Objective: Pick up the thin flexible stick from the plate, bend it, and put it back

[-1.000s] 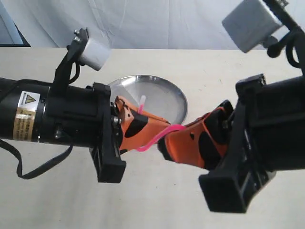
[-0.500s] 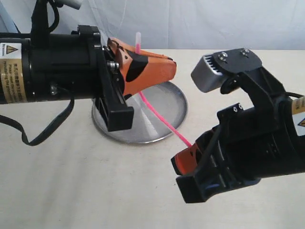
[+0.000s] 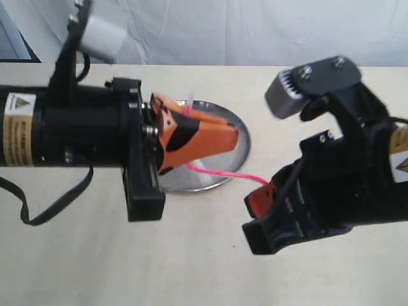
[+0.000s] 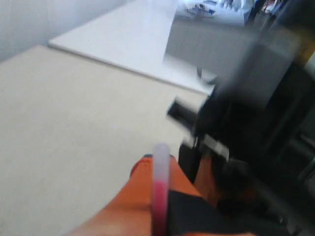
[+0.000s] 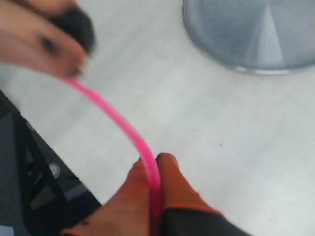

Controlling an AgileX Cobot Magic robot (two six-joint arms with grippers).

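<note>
The thin pink stick (image 3: 223, 173) hangs in the air between both grippers, nearly level with a slight sag. My left gripper (image 3: 234, 139) is shut on one part of it above the silver plate (image 3: 197, 180), and the stick's pale end (image 3: 190, 101) pokes up behind the orange fingers. My right gripper (image 3: 266, 188) is shut on the other end, right of the plate. In the left wrist view the stick (image 4: 159, 191) lies along the shut gripper (image 4: 156, 162). The right wrist view shows the stick (image 5: 115, 118) curving from the shut gripper (image 5: 153, 164) to the left fingers (image 5: 39, 37), near the plate (image 5: 236, 34).
The pale tabletop (image 3: 191, 255) spreads all around the plate. A white cloth backdrop (image 3: 223, 32) hangs behind the table. The black right arm (image 4: 256, 147) fills much of the left wrist view, close to the left fingers.
The grippers, close together with the stick curved a second ago, have drawn apart. Since half a second ago the left gripper dropped lower and the stick went from steeply slanted to nearly level.
</note>
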